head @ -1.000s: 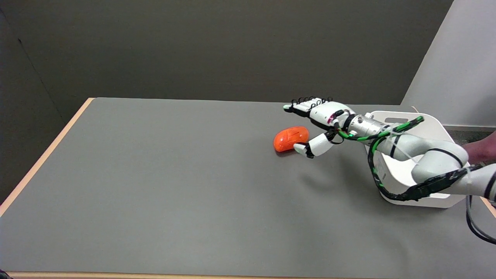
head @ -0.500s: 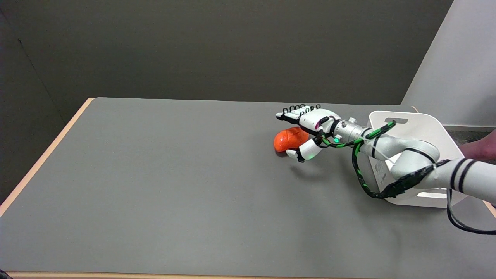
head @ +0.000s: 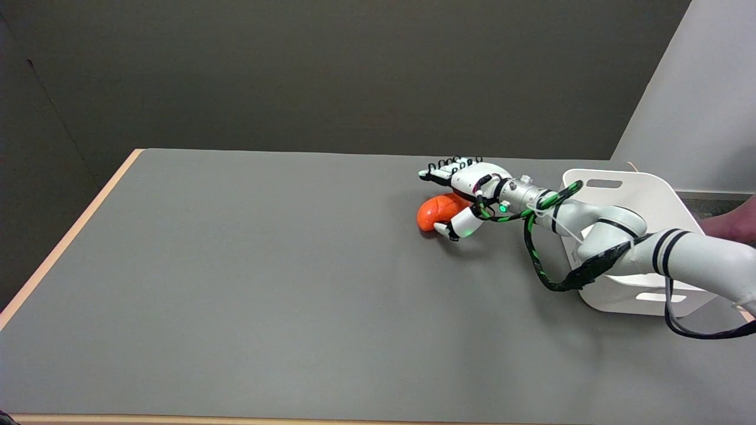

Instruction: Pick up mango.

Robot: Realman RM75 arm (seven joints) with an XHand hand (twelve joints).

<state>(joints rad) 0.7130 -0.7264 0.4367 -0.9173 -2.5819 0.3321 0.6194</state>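
An orange-red mango (head: 432, 212) lies on the grey table (head: 248, 265), right of centre toward the far side. My right hand (head: 463, 192) reaches in from the right and straddles the fruit: the fingers (head: 440, 173) stretch flat above its far side, and the thumb (head: 453, 227) sits at its near side. The fingers are spread and not closed on the fruit. The palm hides the mango's right end, and I cannot tell whether the thumb touches it.
A white basket (head: 635, 195) with handle slots stands at the table's right edge, partly behind my forearm. A person's hand (head: 732, 227) shows at the far right edge. The wooden table border (head: 65, 242) runs along the left.
My right hand has moved left and lower, from beside the mango to over it, so that fingers and thumb now bracket the fruit. The mango has stayed where it was.
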